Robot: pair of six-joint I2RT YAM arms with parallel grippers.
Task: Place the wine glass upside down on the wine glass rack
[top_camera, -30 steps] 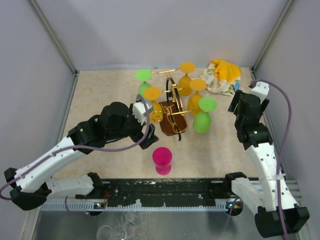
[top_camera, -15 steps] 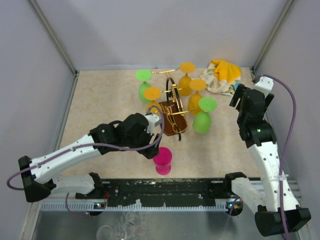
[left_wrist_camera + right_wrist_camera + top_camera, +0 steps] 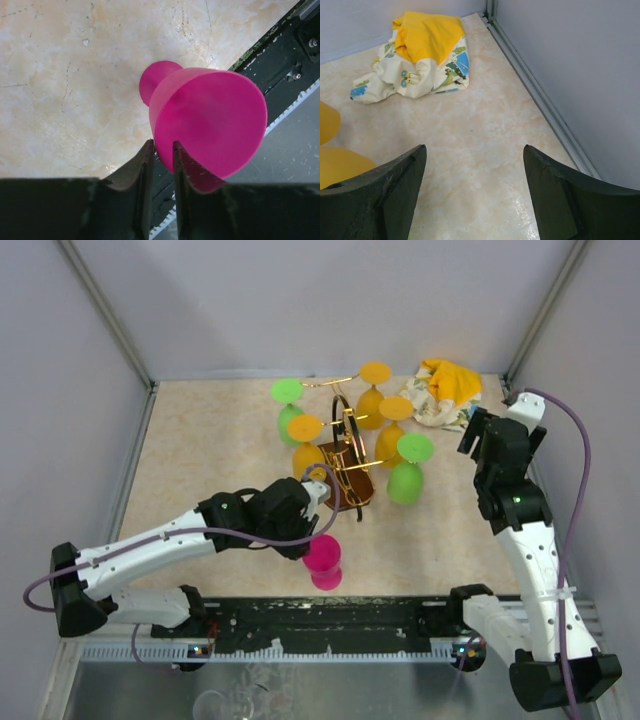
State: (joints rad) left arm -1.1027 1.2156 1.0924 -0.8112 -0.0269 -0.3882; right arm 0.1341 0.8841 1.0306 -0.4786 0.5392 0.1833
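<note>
Left pincer (image 3: pixel 160 150): fingers nearly together at the rim of the pink wine glass (image 3: pixel 323 552); cannot tell whether they clamp it. Glass stands on the worktop (image 3: pixel 200 460), near the wine glass rack (image 3: pixel 347 478), not yet hung. Lift, inversion and hanging remain. Right pincer (image 3: pixel 472 165): spread wide, idle.

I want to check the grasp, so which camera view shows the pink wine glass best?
The left wrist view: the pink wine glass fills the frame, with its rim between the fingers of the left gripper. The top external view shows it small and partly hidden by that gripper. The right wrist view does not show it.
</note>
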